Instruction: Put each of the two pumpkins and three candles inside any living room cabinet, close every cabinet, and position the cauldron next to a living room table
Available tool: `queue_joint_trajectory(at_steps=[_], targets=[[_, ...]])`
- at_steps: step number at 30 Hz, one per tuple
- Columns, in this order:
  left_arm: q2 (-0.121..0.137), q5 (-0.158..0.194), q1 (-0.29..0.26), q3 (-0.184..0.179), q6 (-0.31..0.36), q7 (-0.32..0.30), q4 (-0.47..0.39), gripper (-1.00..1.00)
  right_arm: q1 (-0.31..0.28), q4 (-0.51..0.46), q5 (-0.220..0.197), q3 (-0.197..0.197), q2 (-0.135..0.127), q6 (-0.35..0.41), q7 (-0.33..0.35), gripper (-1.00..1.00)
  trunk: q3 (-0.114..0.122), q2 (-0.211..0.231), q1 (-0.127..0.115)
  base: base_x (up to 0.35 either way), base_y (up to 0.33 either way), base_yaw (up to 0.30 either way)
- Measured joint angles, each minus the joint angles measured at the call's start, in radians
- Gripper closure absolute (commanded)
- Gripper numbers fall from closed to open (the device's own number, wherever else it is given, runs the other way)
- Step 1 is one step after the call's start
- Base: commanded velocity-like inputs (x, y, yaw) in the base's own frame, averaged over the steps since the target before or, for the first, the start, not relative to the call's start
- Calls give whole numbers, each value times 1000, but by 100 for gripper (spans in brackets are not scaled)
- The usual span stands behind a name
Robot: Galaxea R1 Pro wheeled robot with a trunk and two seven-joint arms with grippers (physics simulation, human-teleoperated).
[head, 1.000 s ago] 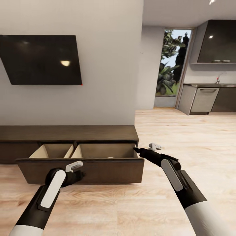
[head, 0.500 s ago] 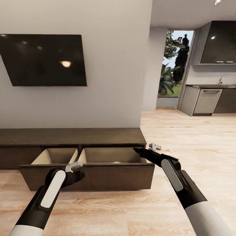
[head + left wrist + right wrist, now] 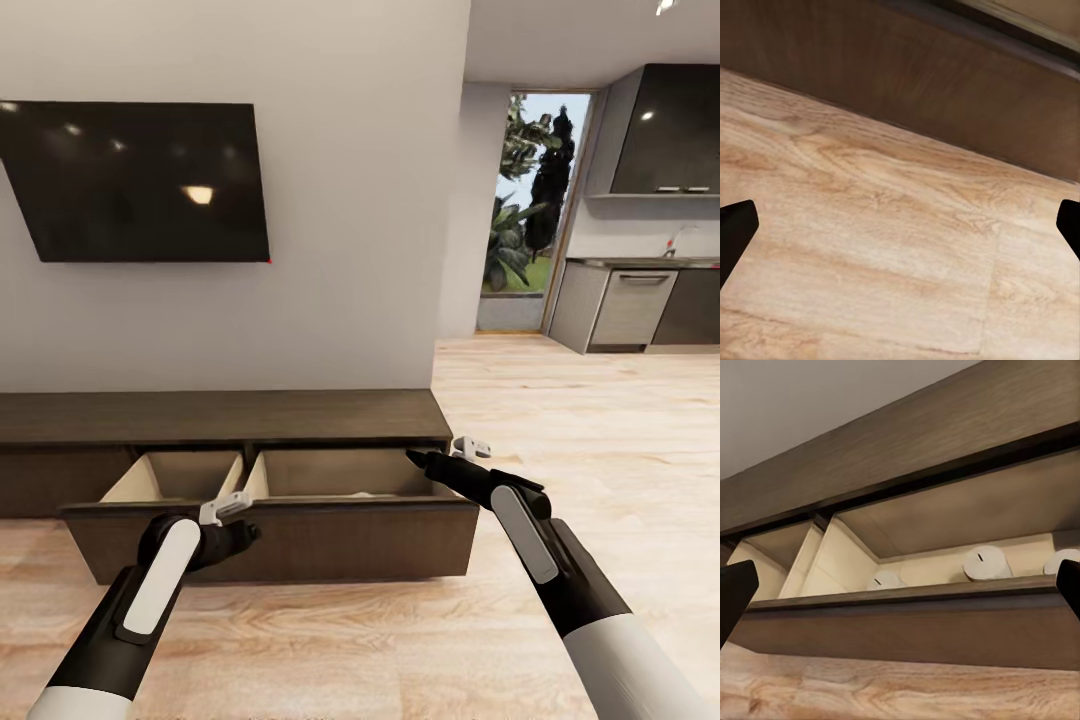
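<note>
Since a moment ago the whole head view has slid slightly, the camera turning, while both arms keep their pose; no readable writing shows anywhere; the long low dark-brown wood cabinet [image 3: 250, 418] stands against the white wall under a black wall-mounted television [image 3: 140, 182], its wide drawer pulled out, pale beige inside; three short pale cylindrical candles [image 3: 984, 562] lie in that drawer behind its front panel, which hides their lower parts; the left gripper [image 3: 232, 508] hangs just before the drawer front over the light wood plank floor [image 3: 870, 247], fingers spread wide, holding nothing; the right gripper [image 3: 470, 448] sits by the drawer's right end, fingers wide apart, empty; grey kitchen cupboards [image 3: 620, 305] stand well apart beyond.
</note>
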Motion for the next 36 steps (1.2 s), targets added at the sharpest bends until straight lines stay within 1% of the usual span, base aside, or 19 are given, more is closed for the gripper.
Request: queue_joint_trajectory(at_steps=[4,13,25,32,36], targets=[[0,0,0,1,0,1,0,-100,0,0,-1,0,1,0,0,-100,-13,-28,15,0,0,0],[-3,2,0,-1,-1,1,-4,-100,0,0,-2,-1,1,0,0,-100,-13,-28,15,0,0,0],[-7,0,0,-5,-4,5,-2,-100,0,3,-2,0,1,2,0,-100,-50,-112,61,-1,0,0],[-9,-9,0,-6,-5,8,2,-100,0,23,-2,1,1,4,0,-100,-72,-161,88,-118,0,0],[-9,-10,0,-5,-5,8,2,-100,0,24,-1,1,1,4,0,-100,-87,-163,91,-14,0,0]])
